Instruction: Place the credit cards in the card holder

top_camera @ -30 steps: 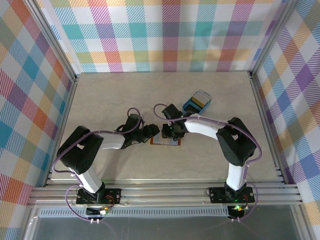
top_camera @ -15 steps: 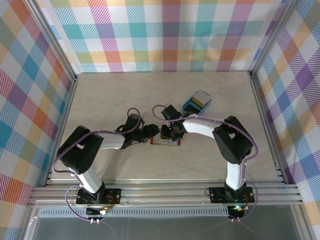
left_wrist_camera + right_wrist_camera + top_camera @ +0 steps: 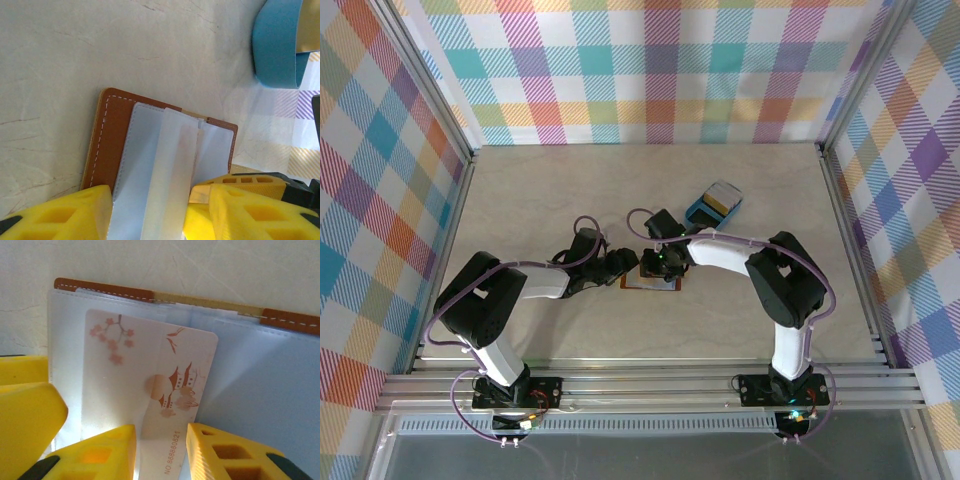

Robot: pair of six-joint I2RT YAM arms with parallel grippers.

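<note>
One credit card [image 3: 160, 390], under the part-open right pincer [image 3: 161, 450], sits partway into the card holder [image 3: 115, 135], where the half-open left pincer [image 3: 160, 210] rests; more remain

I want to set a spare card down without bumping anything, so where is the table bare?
The table is bare across the far left, between the back wall and the left arm. The near strip between the card holder and the arm bases is also bare. It is crowded mid-table, where both grippers meet over the card holder, with the blue tray just beyond.
</note>
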